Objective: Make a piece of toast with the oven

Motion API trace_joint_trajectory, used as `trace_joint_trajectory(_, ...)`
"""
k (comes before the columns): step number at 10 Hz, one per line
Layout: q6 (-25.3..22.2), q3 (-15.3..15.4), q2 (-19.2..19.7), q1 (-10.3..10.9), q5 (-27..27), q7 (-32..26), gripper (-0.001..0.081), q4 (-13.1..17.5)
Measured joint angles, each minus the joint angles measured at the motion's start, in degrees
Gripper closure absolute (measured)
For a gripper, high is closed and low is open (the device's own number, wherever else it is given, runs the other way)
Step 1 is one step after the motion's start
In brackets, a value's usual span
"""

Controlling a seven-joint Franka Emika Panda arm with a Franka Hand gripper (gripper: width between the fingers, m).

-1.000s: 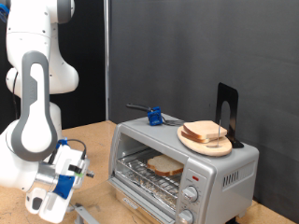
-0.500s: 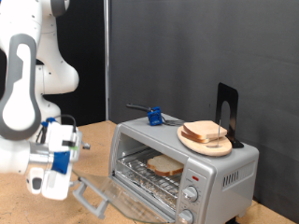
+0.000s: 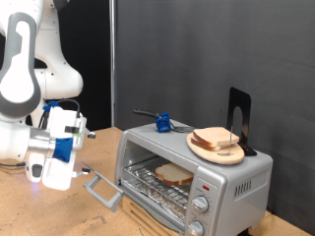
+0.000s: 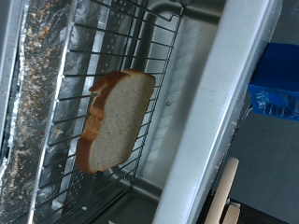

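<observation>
Your end effector [image 3: 88, 153] is open near the oven [image 3: 197, 167] door handle; lift it steadily, the piece of toast [image 4: 114, 119] lies inside.

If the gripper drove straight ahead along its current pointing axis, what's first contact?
Probably the oven door, right in front of the lower finger; the wrist view looks straight into the open cavity, centred near the toast. Depth is unclear; the gripper sits off the exterior view's left of the oven, its path blocked by the partly raised door.
</observation>
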Motion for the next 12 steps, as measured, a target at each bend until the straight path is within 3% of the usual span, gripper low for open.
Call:
trace_joint_trajectory(4, 3.24, 3.08, -1.35, 1.45, 0.83, 3.29, -0.0002, -1.15)
trace_joint_trajectory(9, 12.13, 8.56, -2.52, 5.15, 7.80, 3.22, -0.0002, -3.81)
trace_joint_trajectory(12, 13.81, 10.95, -2.90, 6.50, 10.75, 3.06, -0.0002, -4.29)
